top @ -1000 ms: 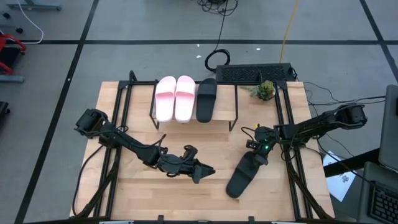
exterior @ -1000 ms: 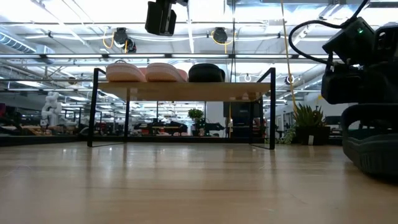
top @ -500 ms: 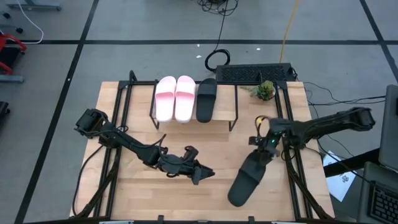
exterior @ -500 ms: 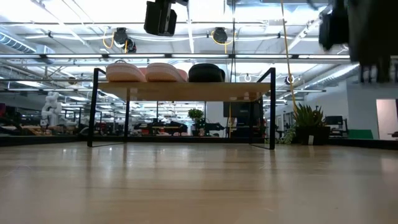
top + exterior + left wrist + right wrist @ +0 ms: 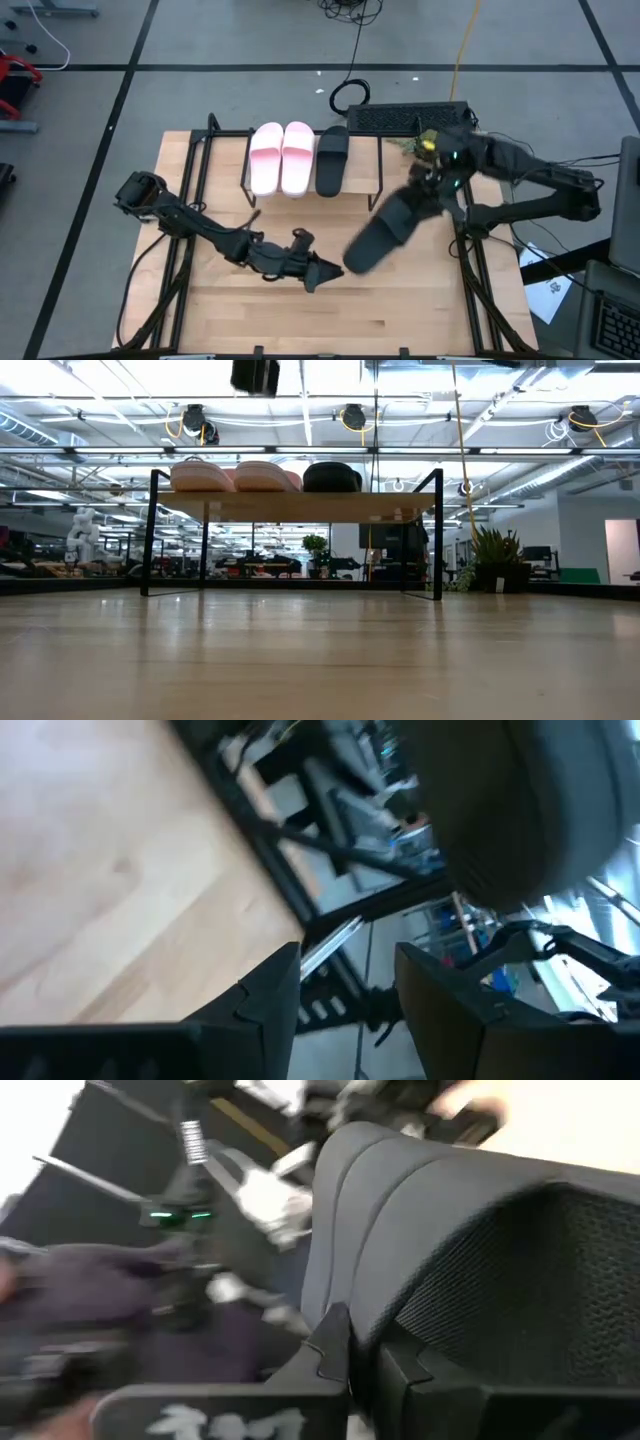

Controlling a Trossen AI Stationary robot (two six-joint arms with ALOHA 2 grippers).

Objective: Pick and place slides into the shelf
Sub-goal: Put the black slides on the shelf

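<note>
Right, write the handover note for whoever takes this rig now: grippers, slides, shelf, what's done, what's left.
Right gripper: shut on the second black slide, carrying it in the air right of the shelf, clear of the table.
Left gripper: fingers apart, holding nothing, high over the front middle of the table.
On the shelf: both pink slides side by side, one black slide to their right, bare board right of it.
Done: three of four slides placed.
Left: set the carried black slide in that free spot, likely beside its mate, then release.
</note>
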